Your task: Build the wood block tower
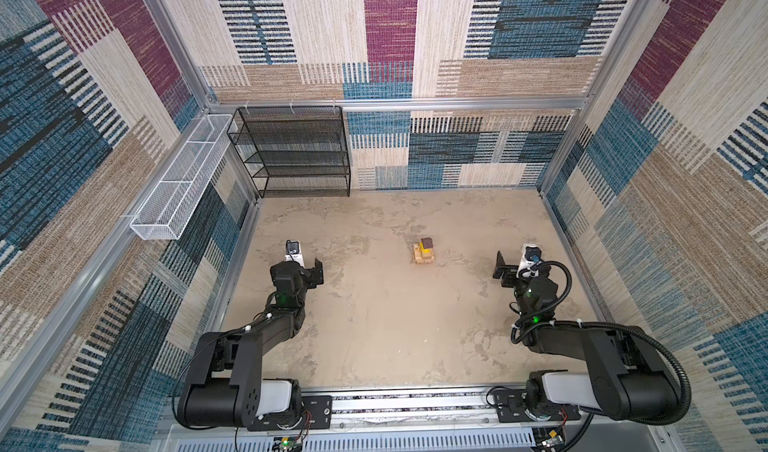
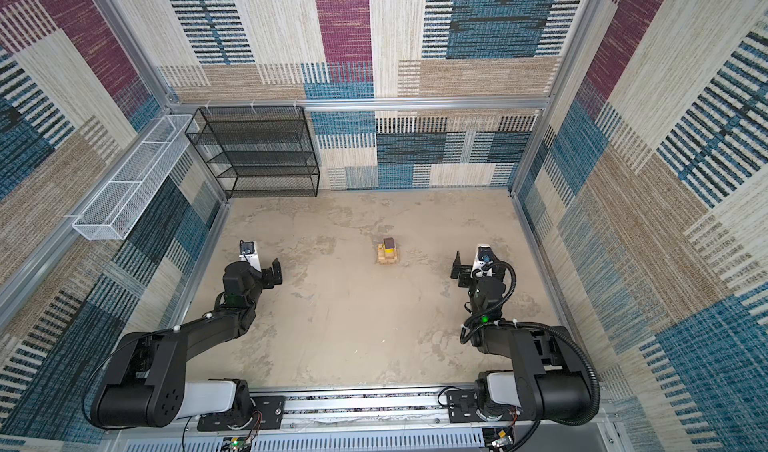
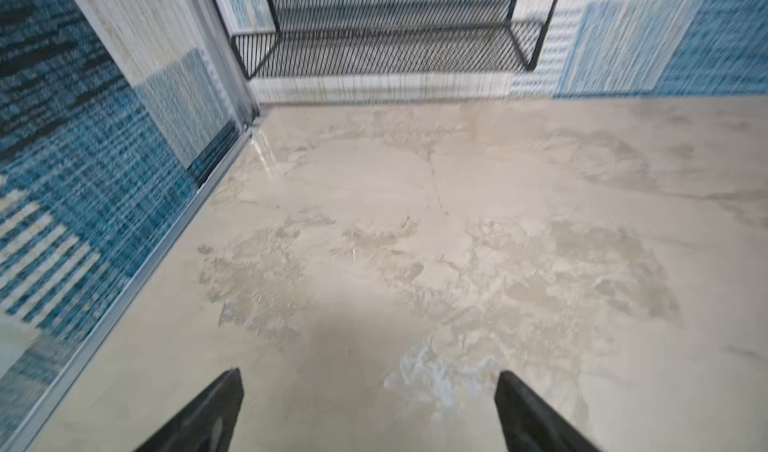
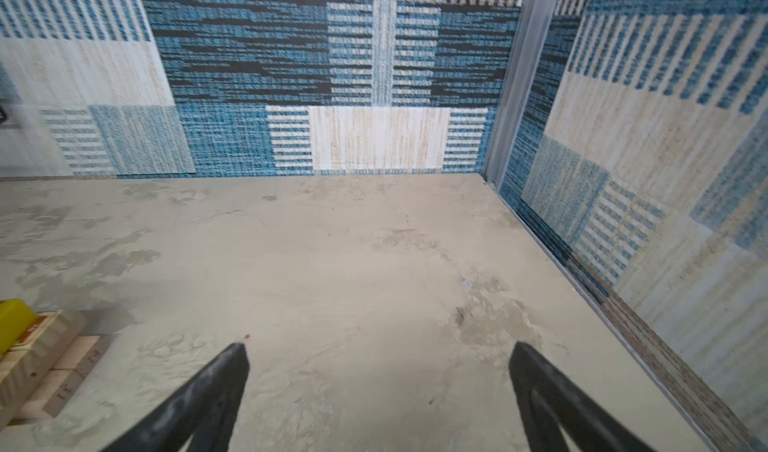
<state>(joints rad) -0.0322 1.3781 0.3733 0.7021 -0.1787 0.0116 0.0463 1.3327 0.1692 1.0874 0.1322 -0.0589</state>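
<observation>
Jaws agape; crossed-plank wood block tower (image 1: 424, 254) brown-roofed.

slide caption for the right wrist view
Open right gripper over the table, wood block tower just inside the frame's edge.

My counter (image 1: 374, 329) is mottled beige with darker blotches. At its far left corner, a black mesh shelf rack (image 1: 293, 150) with several tiers sits against the back wall (image 1: 478, 154), as both top views show. A white mesh basket (image 1: 183, 179), split into compartments, hangs on the left wall just beside the rack. The walls are carpet-like patchwork in blue, beige and maroon. Aluminium rails (image 1: 457, 104) frame them.
</observation>
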